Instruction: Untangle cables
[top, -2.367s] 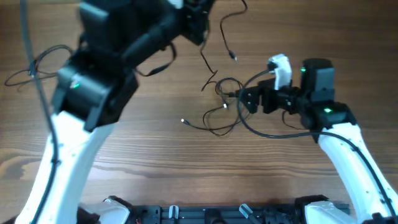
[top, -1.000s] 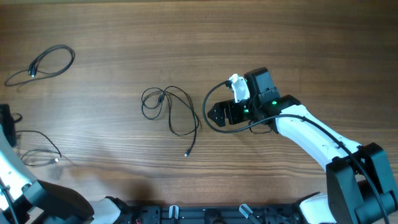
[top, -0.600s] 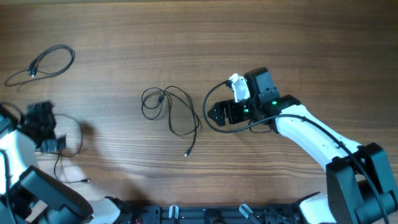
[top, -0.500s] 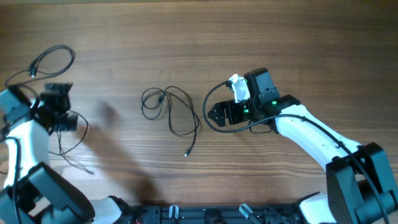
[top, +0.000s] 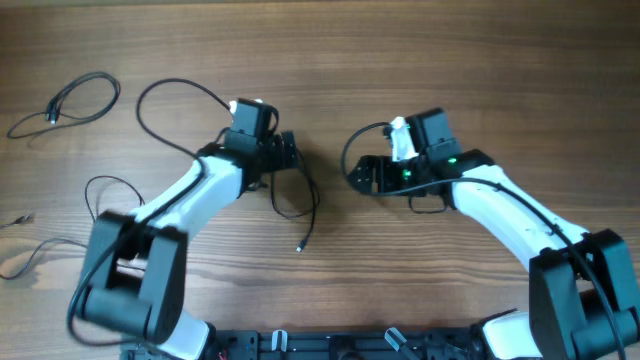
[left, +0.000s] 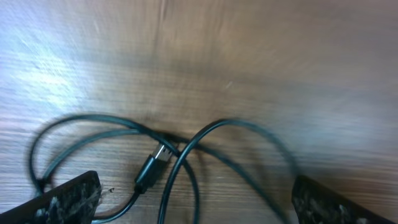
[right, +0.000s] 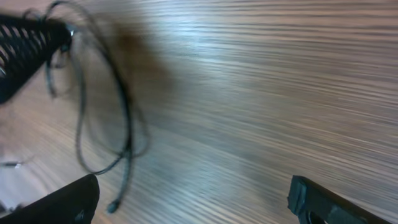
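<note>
A thin black cable (top: 311, 222) lies in loose crossing loops at the table's middle, its plug end (top: 299, 247) pointing toward the near edge. My left gripper (top: 287, 158) hovers open right over those loops. In the left wrist view the cable (left: 186, 146) and a small plug (left: 154, 169) lie between the spread fingers (left: 65, 198), untouched. My right gripper (top: 359, 172) is open a short way to the right, facing the loops. The right wrist view shows the cable (right: 121, 118) blurred ahead and to the left. Two more cables lie apart at the far left (top: 82, 98) and near left (top: 95, 183).
Thicker black cords loop off the left arm (top: 175, 84) and the right arm (top: 349, 152). The left arm (top: 180, 205) crosses the table's near-left part. The left gripper's finger (right: 25, 43) shows at the top left of the right wrist view.
My left gripper opened, left a cable at the near left, and swung from the far left to the middle loops. The right gripper shifted lower.
</note>
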